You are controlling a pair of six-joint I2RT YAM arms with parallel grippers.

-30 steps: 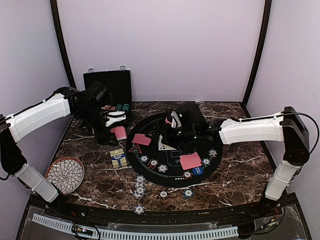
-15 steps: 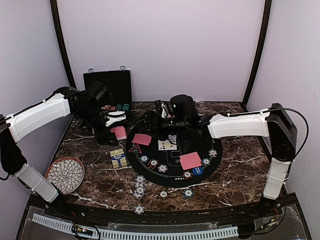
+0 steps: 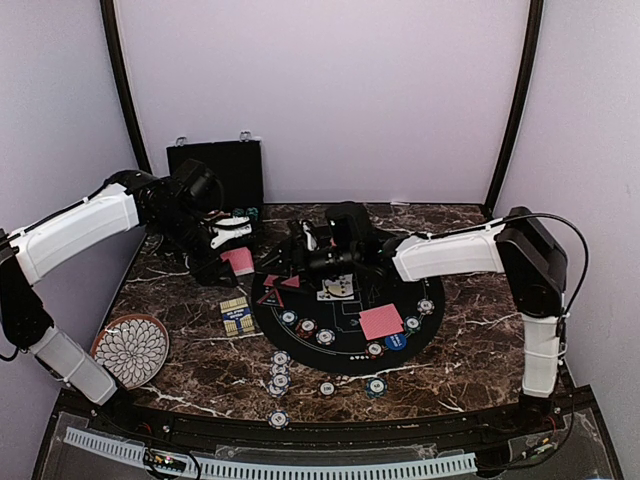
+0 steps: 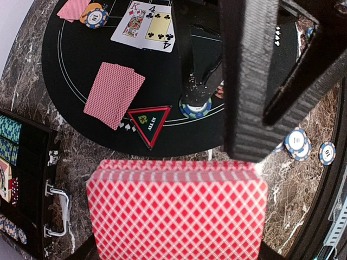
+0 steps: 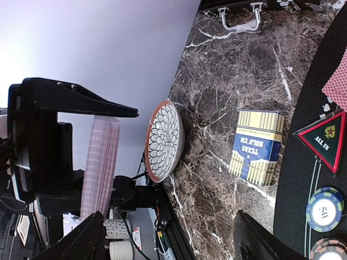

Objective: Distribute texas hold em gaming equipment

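My left gripper [image 3: 226,252] is shut on a deck of red-backed playing cards [image 3: 239,261], held on edge above the table left of the round black mat [image 3: 345,318]. The deck [image 4: 176,208] fills the bottom of the left wrist view. My right gripper [image 3: 287,258] reaches left over the mat, open and empty, close to the deck. Its wrist view shows the deck [image 5: 100,162] edge-on, ahead of the spread fingers [image 5: 73,244]. Two face-up cards [image 3: 338,288] and three face-down pairs [image 3: 380,322] [image 3: 281,282] lie on the mat with the triangle marker [image 4: 149,123]. Poker chips [image 3: 280,368] line the mat's near edge.
A blue-and-yellow card box [image 3: 235,316] lies just left of the mat. The flower-patterned plate [image 3: 131,350] sits at the near left. The open black case [image 3: 215,175] stands at the back left with chips inside. A blue button [image 3: 396,341] rests on the mat.
My right gripper has swung left from the middle of the mat toward the held deck, uncovering the two face-up cards there. The left arm and deck have stayed put.
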